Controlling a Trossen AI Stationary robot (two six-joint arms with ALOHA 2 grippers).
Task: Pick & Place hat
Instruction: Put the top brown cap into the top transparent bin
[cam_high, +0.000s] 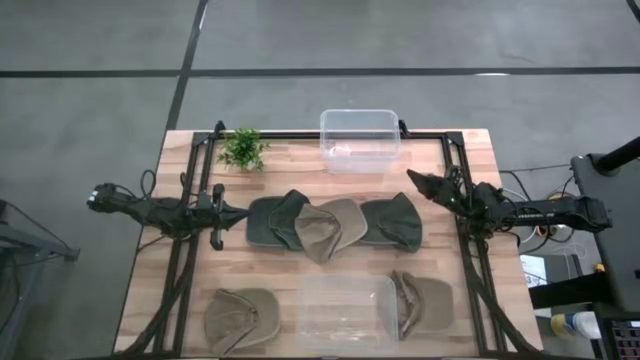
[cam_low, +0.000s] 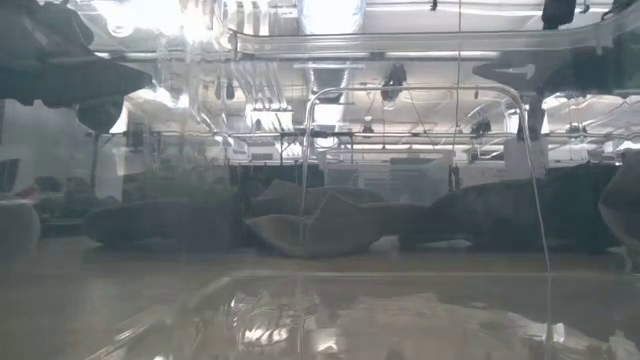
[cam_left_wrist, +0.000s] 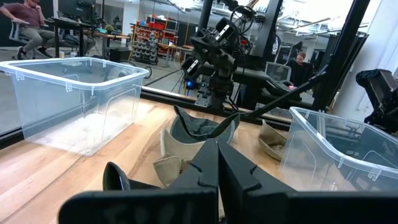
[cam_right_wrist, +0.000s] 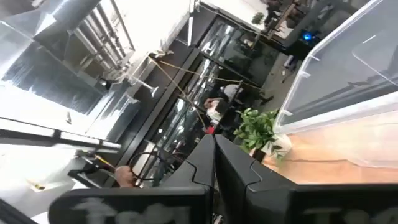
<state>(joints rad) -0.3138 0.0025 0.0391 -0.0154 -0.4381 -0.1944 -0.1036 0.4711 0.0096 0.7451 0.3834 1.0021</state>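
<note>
Three hats lie in a row across the table's middle: a dark green one (cam_high: 272, 222), a tan one (cam_high: 330, 228) and another dark green one (cam_high: 392, 222). Two more tan hats (cam_high: 240, 318) (cam_high: 422, 303) rest near the front edge. My left gripper (cam_high: 240, 211) (cam_left_wrist: 217, 152) is shut, raised and level, right at the left dark hat's left edge. My right gripper (cam_high: 412, 177) (cam_right_wrist: 214, 144) is shut and raised above the table, near the right dark hat's far side, tipped upward.
A clear bin (cam_high: 359, 140) stands at the far edge and another clear bin (cam_high: 345, 312) at the near edge between the two tan hats. A small green plant (cam_high: 243, 148) sits at the far left. Black frame rails (cam_high: 190, 240) run along both sides.
</note>
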